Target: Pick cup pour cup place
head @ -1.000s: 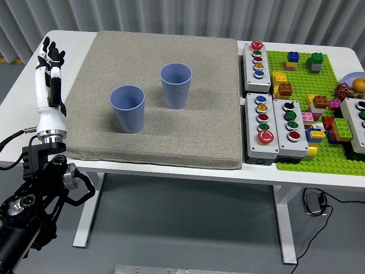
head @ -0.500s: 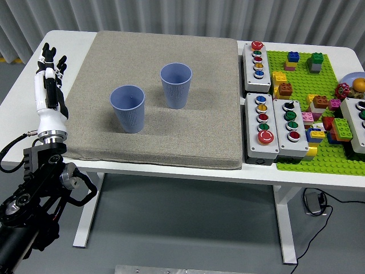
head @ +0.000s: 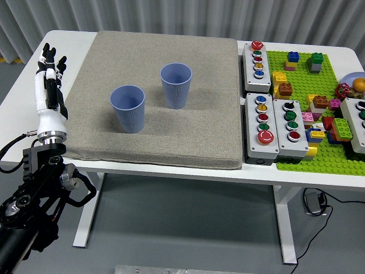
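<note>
Task status: not started.
Left hand [head: 50, 71] at bench [head: 319, 171] left edge, fingers [head: 52, 57] extended, holding nothing; both cups [head: 128, 108] [head: 175, 85] upright, ungrasped on mat [head: 188, 137].

Bare mat [head: 188, 134] rings 2 cups [head: 128, 108] — button boxes [head: 262, 117] crowd right.

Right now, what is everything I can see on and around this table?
Cups: 2, blue, upright and apart on the mat, near cup, far cup.
Mat: 1, grey-beige, covering the table's left and middle.
Button boxes: 3 in full view, grey with coloured buttons, right of the mat, first; part of another at the right edge.
Brick baseplate: 1, green, far right, with mixed coloured bricks.
Table: 1, white.
Left hand: 1, white and black, fingers spread, beside the mat's left edge, holding nothing.
</note>
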Controlling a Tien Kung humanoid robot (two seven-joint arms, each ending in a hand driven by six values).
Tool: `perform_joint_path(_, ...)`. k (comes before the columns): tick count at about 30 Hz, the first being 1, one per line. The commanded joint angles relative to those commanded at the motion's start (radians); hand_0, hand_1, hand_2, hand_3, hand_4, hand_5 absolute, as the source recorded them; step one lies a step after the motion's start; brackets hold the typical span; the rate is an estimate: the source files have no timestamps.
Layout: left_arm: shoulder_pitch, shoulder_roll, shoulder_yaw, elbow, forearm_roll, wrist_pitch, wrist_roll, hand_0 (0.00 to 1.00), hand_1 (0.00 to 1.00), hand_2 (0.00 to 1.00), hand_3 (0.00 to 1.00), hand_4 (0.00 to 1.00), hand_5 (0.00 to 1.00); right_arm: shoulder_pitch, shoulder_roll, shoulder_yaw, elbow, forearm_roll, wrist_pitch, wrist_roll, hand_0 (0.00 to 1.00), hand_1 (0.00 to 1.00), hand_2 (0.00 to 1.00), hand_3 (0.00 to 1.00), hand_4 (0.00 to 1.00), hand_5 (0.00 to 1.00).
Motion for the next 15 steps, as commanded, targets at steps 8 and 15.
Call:
perform_joint_path(8, 0.001, 0.002, 0.002, -0.012, 0.01, -0.001, 0.01, 0.895, 0.87, 0.998, 0.998, 0.734, 0.998, 0.003, -0.001, -0.003, -0.001, 0.0, -0.002, 0.002, 0.692, 0.66, 0.603, 0.595, 0.002, 0.233)
perform_joint_path(15, 0.006, 0.003, 0.006, -0.017, 0.012, -0.004, 0.013, 0.893, 0.866, 0.998, 0.998, 0.733, 0.998, 0.001, 0.0, -0.004, -0.001, 0.0, -0.001, 0.002, 0.692, 0.659, 0.603, 0.594, 0.002, 0.234)
